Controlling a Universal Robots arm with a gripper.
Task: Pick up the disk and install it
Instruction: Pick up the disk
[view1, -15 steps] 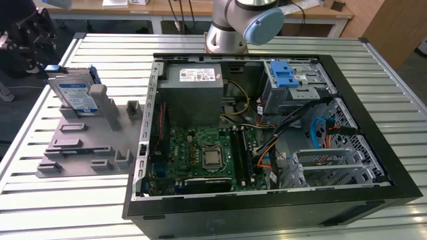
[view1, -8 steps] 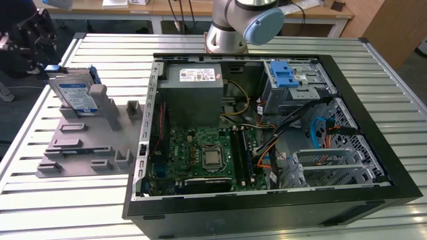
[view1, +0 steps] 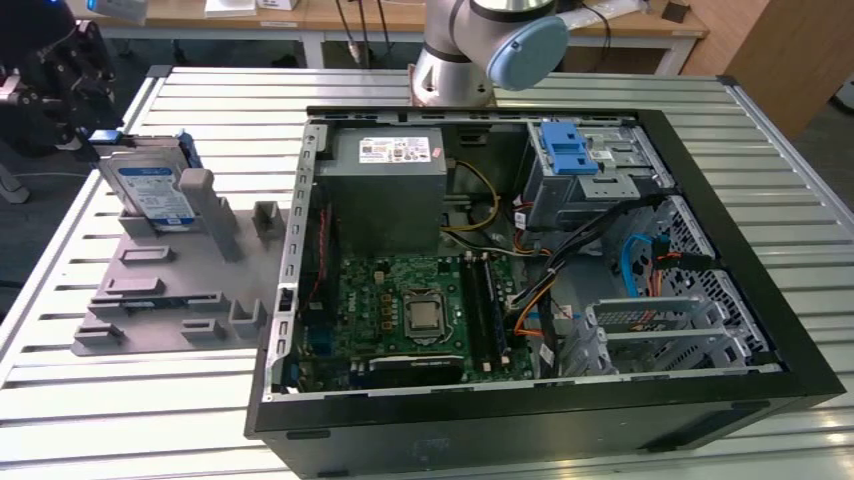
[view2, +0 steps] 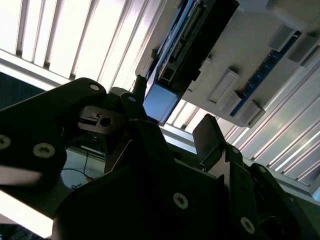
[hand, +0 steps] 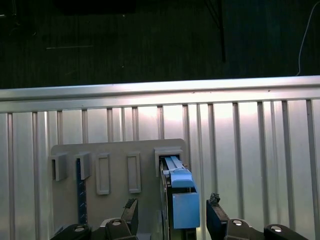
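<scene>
Finding the disk (view1: 150, 188) standing on edge in a grey slotted holder (view1: 147, 292), sitting at ten o'clock from the open computer case (view1: 534, 432) in the exterior view. Showing silver body, blue-and-white label, blue side rails (hand: 181, 179).

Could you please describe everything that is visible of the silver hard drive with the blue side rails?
The flat rectangular silver-metal hard drive carries a blue-and-white label and blue plastic rails along its sides. It stands on edge, leaning slightly, in a slot of the grey plastic holder plate, at the exterior view's left of the open black computer case. In the first wrist view the open hand straddles it, with a gap on each side.
</scene>
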